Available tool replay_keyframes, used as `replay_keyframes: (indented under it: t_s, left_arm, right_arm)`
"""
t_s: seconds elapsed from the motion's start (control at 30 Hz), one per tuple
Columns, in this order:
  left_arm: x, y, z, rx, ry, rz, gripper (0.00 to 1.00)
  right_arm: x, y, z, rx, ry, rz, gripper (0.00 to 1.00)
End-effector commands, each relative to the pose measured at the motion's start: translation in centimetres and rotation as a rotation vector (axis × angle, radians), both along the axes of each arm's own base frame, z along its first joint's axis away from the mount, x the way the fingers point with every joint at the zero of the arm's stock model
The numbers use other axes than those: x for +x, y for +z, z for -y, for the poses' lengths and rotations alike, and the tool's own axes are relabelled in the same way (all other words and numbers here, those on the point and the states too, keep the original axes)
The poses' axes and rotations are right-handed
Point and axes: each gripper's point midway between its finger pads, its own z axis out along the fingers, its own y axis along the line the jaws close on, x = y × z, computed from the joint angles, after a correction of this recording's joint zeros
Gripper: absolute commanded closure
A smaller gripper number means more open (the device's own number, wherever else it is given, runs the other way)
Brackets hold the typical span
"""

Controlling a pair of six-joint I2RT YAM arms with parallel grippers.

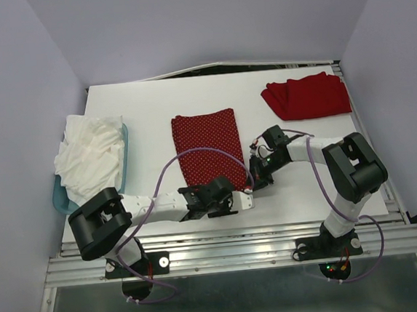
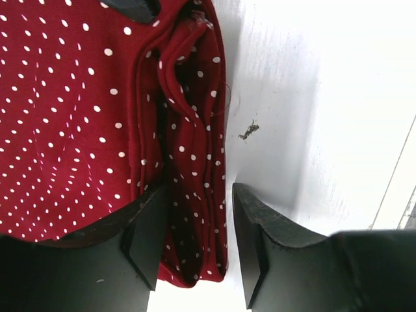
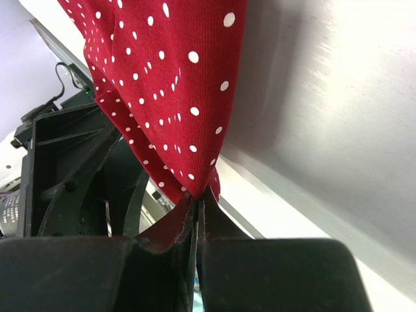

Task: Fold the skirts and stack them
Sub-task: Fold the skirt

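Observation:
The dark red polka-dot skirt (image 1: 206, 145) lies folded in a long strip at the table's middle. The plain bright red skirt (image 1: 307, 96) lies folded at the back right. My left gripper (image 1: 236, 201) is at the dotted skirt's near right corner. In the left wrist view it (image 2: 198, 240) is open, its fingers (image 2: 146, 234) astride the skirt's layered right edge (image 2: 188, 149). My right gripper (image 1: 258, 172) is just right of that corner. In the right wrist view it (image 3: 198, 198) is shut on a corner of the dotted cloth (image 3: 162, 84), which is lifted.
A teal basket (image 1: 125, 157) heaped with white cloths (image 1: 88, 155) stands at the left edge. The table's near edge and metal rail (image 1: 230, 238) run just on the near side of both grippers. A small dark speck (image 2: 249, 130) lies on the table by the skirt.

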Motion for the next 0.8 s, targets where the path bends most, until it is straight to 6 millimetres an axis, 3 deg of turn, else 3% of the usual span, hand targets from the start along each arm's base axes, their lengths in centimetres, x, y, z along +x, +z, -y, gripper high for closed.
replay_keyframes:
  t_s: [0.0, 0.13, 0.3, 0.43, 0.77]
  left_arm:
    - [0.0, -1.1, -0.4, 0.039, 0.023, -0.017, 0.46]
    - [-0.2, -0.2, -0.3, 0.029, 0.004, -0.016, 0.46]
    - [-2.0, 5.3, 1.3, -0.130, -0.101, -0.041, 0.43]
    - [-2.2, 7.3, 1.7, -0.152, -0.114, -0.065, 0.39]
    - [0.7, 2.8, 1.4, -0.051, -0.076, -0.151, 0.38]
  right_arm:
    - [0.6, 1.8, -0.4, 0.032, 0.029, 0.044, 0.99]
    - [0.4, 1.4, -0.1, 0.009, 0.026, 0.046, 0.99]
    - [0.8, 0.9, 0.0, -0.006, 0.035, 0.047, 0.99]
    - [0.8, 0.8, 0.0, -0.009, 0.035, 0.044, 0.99]
    - [0.9, 1.0, -0.1, -0.007, 0.034, 0.049, 0.99]
